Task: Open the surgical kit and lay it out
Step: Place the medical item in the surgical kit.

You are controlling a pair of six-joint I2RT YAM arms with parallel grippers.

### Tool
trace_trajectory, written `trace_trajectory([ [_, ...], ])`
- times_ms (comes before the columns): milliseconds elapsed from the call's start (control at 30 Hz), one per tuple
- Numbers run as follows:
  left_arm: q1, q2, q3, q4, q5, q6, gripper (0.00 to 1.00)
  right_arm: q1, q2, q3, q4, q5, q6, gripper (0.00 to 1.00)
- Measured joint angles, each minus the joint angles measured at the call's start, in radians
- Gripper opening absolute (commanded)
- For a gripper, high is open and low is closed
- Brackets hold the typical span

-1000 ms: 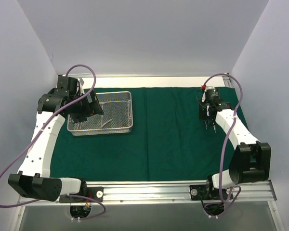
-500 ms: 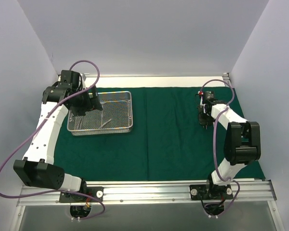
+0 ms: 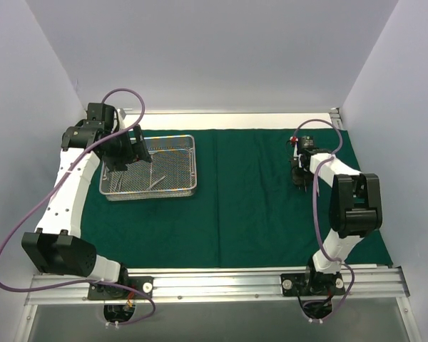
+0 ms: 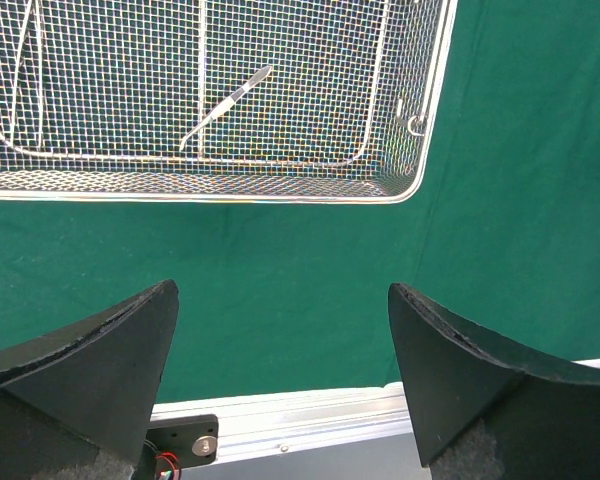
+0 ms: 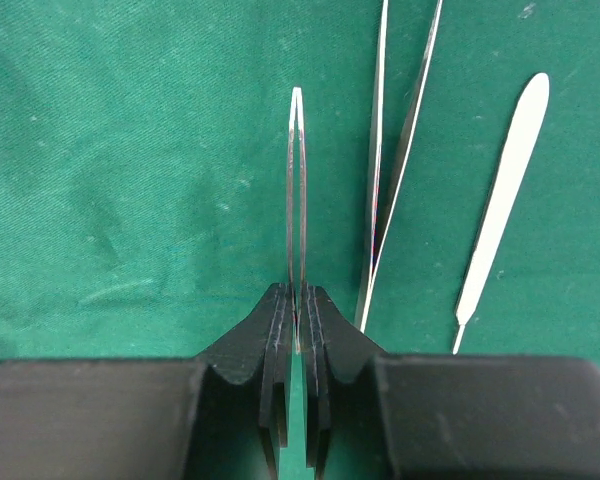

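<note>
Surgical kit [image 3: 200,178] is unwrapped: its dark green cloth [image 3: 257,214] lies flat across the surface [image 3: 235,122], and the wire-mesh tray [image 3: 150,193] sits on the cloth's far left part. Inside the tray, one slim instrument [image 4: 225,105] lies at a slant. Over on the right, the right fingers [image 5: 270,340] are pinched tight on a thin steel instrument [image 5: 296,180], tip out over the cloth. Just beside it on the cloth: forceps [image 5: 371,180] and a flat steel handle [image 5: 505,190]. Left fingers [image 4: 90,380] hover over the tray's left end, wide apart, nothing between them.
</note>
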Motion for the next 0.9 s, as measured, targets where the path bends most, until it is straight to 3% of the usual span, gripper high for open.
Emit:
trace_trajectory([
  [433,0.023,0.001,-0.002,0.013,0.030,-0.002,0.96,0.002,0.037,0.005,0.013,-0.003,0.000,0.00],
  [900,0.053,0.001,-0.028,0.035,0.032,-0.008,0.97,0.018,0.037,0.005,0.014,-0.002,0.011,0.19],
])
